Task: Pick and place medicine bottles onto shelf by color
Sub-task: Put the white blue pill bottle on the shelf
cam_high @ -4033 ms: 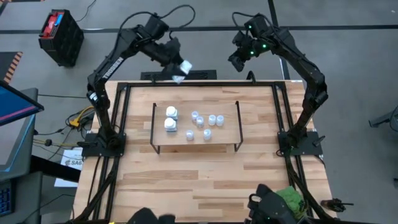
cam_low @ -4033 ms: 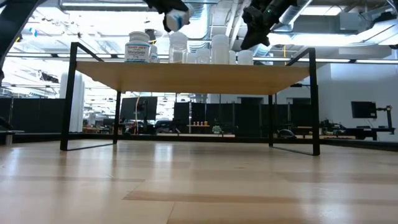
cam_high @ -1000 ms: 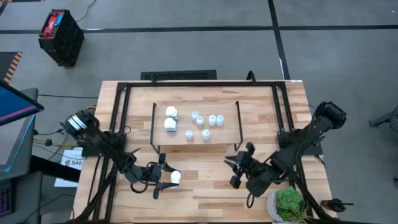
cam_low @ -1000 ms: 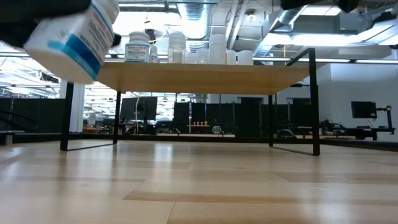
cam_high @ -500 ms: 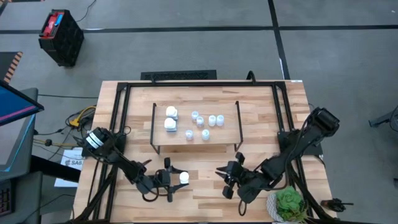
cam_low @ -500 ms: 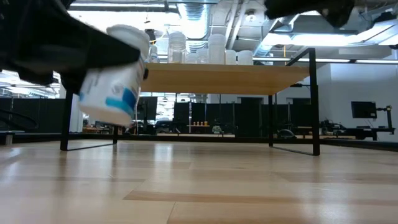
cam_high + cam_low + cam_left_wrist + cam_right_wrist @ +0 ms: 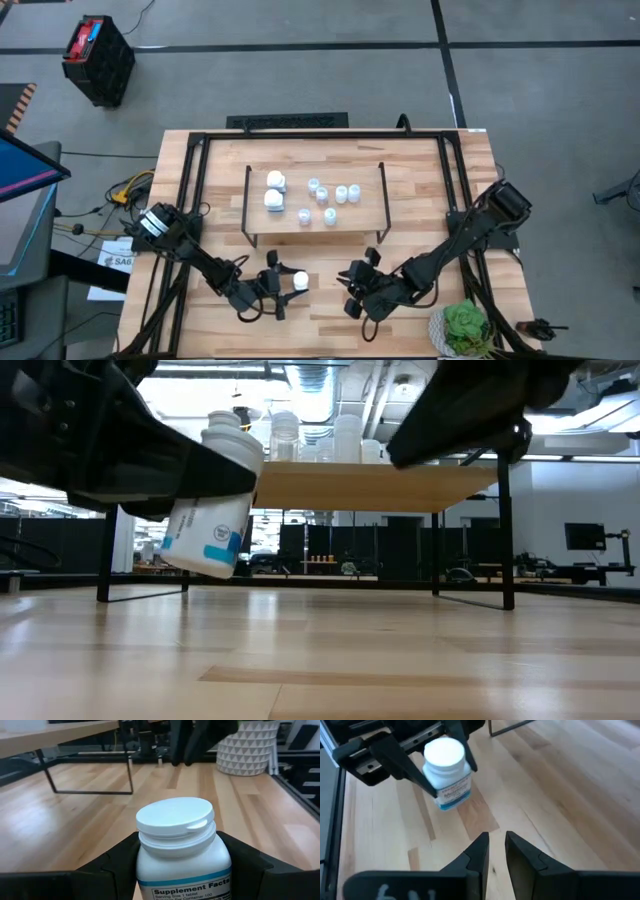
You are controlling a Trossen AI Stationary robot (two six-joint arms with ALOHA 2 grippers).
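My left gripper (image 7: pixel 285 283) is shut on a chunky white medicine bottle (image 7: pixel 299 281) over the table's near part, in front of the shelf (image 7: pixel 355 218). The bottle also shows in the low view (image 7: pixel 215 510) and the right wrist view (image 7: pixel 447 772). My right gripper (image 7: pixel 350 287) faces the bottle's cap from the table's right side, empty, its fingers (image 7: pixel 480 847) only narrowly apart. The shelf top carries two white bottles (image 7: pixel 274 190) and several small pale-blue-topped ones (image 7: pixel 330 200), all standing on their bases. My left gripper pinches the bottle's body (image 7: pixel 150 880) between its two fingers, one on each side, below the cap (image 7: pixel 175 817). The fingers come about level from the table's left side. The bottle is lifted clear of the table, tilted, cap toward the table's right.
A green plant (image 7: pixel 462 325) in a white faceted pot (image 7: pixel 247 750) stands at the near right corner. The shelf's black legs (image 7: pixel 110 510) stand behind the grippers. Bare wood lies under and between the two grippers.
My left gripper has carried the bottle toward the table's near edge and lower, and the bottle has tipped over further. My right gripper has moved toward the table's near edge and now stands close to the bottle's cap.
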